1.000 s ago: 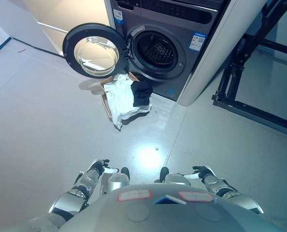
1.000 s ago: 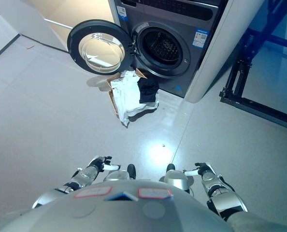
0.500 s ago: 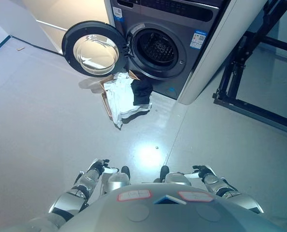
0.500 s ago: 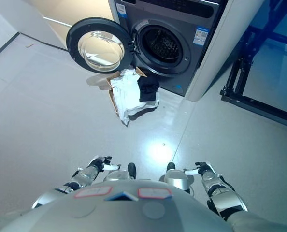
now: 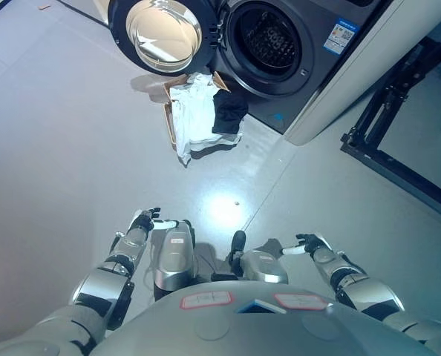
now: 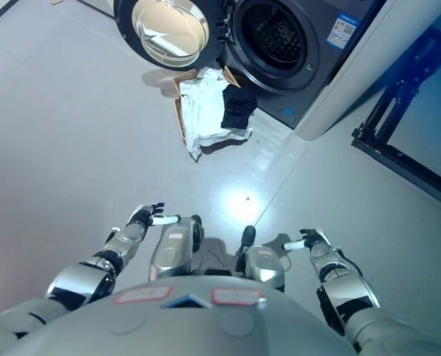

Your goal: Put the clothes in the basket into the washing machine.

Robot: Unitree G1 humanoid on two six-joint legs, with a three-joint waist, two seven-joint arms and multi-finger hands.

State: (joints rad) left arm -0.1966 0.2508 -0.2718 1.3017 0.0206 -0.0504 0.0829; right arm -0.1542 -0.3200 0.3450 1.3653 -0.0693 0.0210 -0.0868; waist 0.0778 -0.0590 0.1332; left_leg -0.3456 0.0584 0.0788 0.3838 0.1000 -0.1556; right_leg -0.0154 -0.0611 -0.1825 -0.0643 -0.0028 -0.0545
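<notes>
The grey washing machine (image 5: 309, 37) stands at the top of the view, its round door (image 5: 163, 26) swung open to the left and its dark drum (image 5: 269, 41) showing. On the floor just before it sits a brown basket (image 5: 168, 122) holding a white garment (image 5: 191, 119) and a black garment (image 5: 229, 111), both spilling over its edge. My left hand (image 5: 146, 220) and right hand (image 5: 306, 243) hang low, close to my body and far short of the basket. Both are open and hold nothing.
A white panel (image 5: 354, 81) flanks the machine on its right. Past it, at the right edge, stands a black metal frame (image 5: 399, 111). A small speck (image 5: 237, 202) lies on the glossy grey floor between me and the basket.
The whole picture has shifted, so the camera has moved: machine and basket now sit higher and further right. Both hands stay low by my body, holding nothing.
</notes>
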